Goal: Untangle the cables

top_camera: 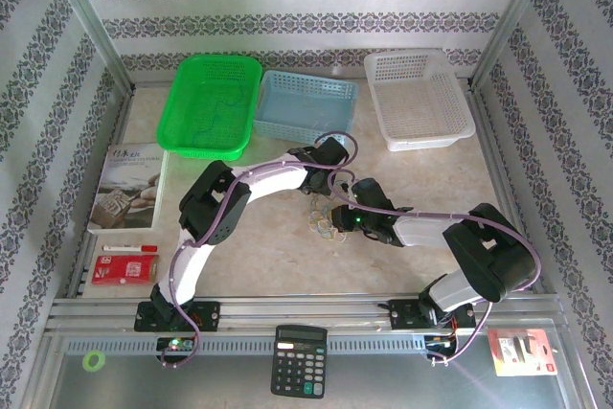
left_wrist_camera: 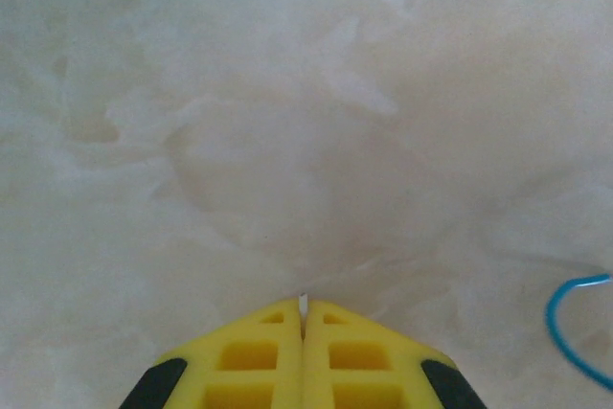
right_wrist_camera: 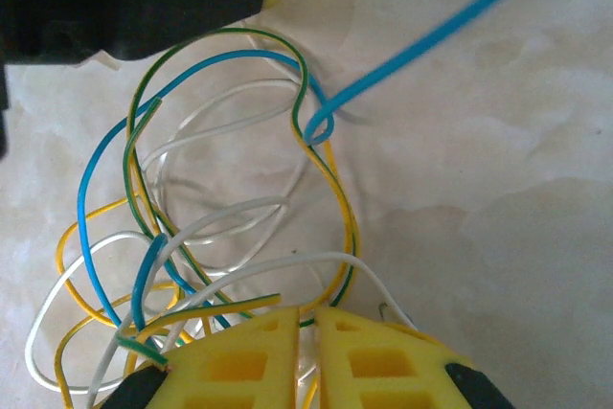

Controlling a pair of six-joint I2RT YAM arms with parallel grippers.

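While both arms (top_camera: 273, 175) fold inward, only the left one's jaws are closed.
At its tips the left gripper (left_wrist_camera: 303, 321) nips a whitish cable end (left_wrist_camera: 303, 301); the right gripper (right_wrist_camera: 311, 321) is slightly open over cables (right_wrist_camera: 225, 189) looping ahead.

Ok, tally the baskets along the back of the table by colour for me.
Green basket: 1
Blue basket: 1
White basket: 1
Total: 3
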